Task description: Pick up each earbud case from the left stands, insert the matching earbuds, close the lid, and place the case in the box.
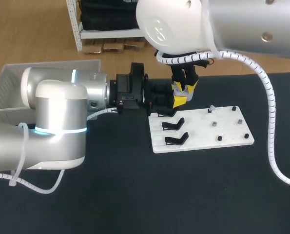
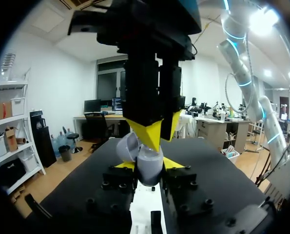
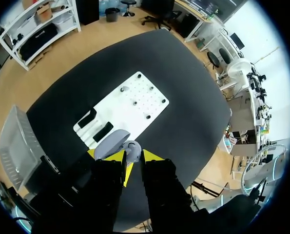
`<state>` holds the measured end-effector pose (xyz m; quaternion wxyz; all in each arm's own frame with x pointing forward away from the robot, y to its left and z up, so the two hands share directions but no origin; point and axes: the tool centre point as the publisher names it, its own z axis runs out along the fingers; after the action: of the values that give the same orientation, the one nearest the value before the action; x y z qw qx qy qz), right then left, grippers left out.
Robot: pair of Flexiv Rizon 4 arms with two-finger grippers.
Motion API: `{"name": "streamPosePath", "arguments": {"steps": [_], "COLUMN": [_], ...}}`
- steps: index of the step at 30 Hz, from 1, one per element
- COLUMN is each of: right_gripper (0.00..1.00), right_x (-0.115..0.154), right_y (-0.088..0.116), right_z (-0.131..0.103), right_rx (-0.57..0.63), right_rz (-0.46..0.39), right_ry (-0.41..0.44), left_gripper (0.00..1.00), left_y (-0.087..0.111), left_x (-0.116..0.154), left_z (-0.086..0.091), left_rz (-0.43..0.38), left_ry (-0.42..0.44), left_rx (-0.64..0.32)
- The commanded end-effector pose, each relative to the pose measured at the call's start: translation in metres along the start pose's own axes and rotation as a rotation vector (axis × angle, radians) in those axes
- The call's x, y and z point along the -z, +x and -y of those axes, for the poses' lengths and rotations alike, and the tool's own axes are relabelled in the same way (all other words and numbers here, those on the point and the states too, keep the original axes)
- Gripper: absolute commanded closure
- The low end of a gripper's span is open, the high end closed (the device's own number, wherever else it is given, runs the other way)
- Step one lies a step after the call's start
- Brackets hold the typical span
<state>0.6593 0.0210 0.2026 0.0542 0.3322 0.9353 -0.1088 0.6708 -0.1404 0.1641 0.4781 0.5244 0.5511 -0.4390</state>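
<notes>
**Open case held at the white board's far left corner**

The left gripper (image 2: 148, 165) is pinching the grey earbud case (image 2: 148, 171), one yellow tip pressed against each side; the case is upright with its lid (image 3: 110, 142) swung open. In the head view this grip sits just over the far left corner of the white board (image 1: 203, 137), with the left arm coming in level from the side away from the board. The right gripper (image 3: 133, 160) comes straight down from above onto the same spot, its yellow end right at the mouth of the open case; I cannot tell whether it is gripping anything or is empty, as the case and the other gripper hide the contact.

On the left part of the board stand two black stands (image 1: 174, 124), one behind the other, both without a case; a further dark piece beside them is partly under the left gripper. Small dark pegs (image 1: 214, 124) are dotted across the right part of the board. The board lies flat on the dark table (image 1: 135, 195). The pale box (image 1: 8, 80) is well apart from the board, beyond its left end, partly behind the left arm.
</notes>
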Motion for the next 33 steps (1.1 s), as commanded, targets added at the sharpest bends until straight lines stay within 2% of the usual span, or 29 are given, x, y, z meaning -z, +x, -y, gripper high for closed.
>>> {"name": "streamPosePath", "arguments": {"steps": [1,2,8,14,19,24,26,28,29,30,31,32,33], "right_gripper": [1.00,0.87,0.61,0.63,0.62,0.57,0.56,0.51,0.42,0.23,0.18,0.00,0.00], "right_x": [-0.001,0.000,0.006,0.009,0.021,0.026,0.026,0.026,0.027,0.028,0.029,0.030,0.031], "right_y": [-0.001,-0.001,-0.001,-0.001,0.001,0.006,0.008,0.009,0.010,0.011,0.011,0.012,0.012], "right_z": [0.003,0.004,0.007,0.007,0.026,0.048,0.053,0.059,0.061,0.064,0.065,0.067,0.070], "right_rx": [-0.004,-0.005,-0.003,-0.002,-0.009,0.055,0.078,0.086,0.096,0.103,0.115,0.131,0.155], "right_rz": [-0.003,-0.004,-0.003,0.001,-0.008,-0.019,0.000,0.004,-0.004,0.017,0.018,0.035,0.053], "right_ry": [-0.001,-0.002,-0.014,-0.023,-0.083,-0.253,-0.298,-0.365,-0.391,-0.429,-0.439,-0.456,-0.488], "left_gripper": [1.00,1.00,1.00,1.00,1.00,1.00,1.00,1.00,1.00,1.00,1.00,1.00,1.00], "left_y": [-0.001,-0.001,-0.001,-0.001,-0.001,-0.001,-0.001,-0.001,-0.001,-0.001,-0.001,-0.001,-0.001], "left_x": [0.001,0.001,0.001,0.001,0.001,0.001,0.001,0.001,0.001,0.001,0.001,0.001,0.001], "left_z": [0.001,0.001,0.001,0.001,0.001,0.001,0.001,0.001,0.001,0.001,0.001,0.001,0.001], "left_rz": [0.002,0.002,0.002,0.002,0.002,0.002,0.002,0.002,0.002,0.002,0.002,0.002,0.002], "left_ry": [-0.008,-0.008,-0.008,-0.008,-0.008,-0.008,-0.008,-0.008,-0.008,-0.008,-0.008,-0.008,-0.008], "left_rx": [-0.001,-0.001,-0.001,-0.001,-0.001,-0.001,-0.001,-0.001,-0.001,-0.001,-0.001,-0.001,-0.001]}}
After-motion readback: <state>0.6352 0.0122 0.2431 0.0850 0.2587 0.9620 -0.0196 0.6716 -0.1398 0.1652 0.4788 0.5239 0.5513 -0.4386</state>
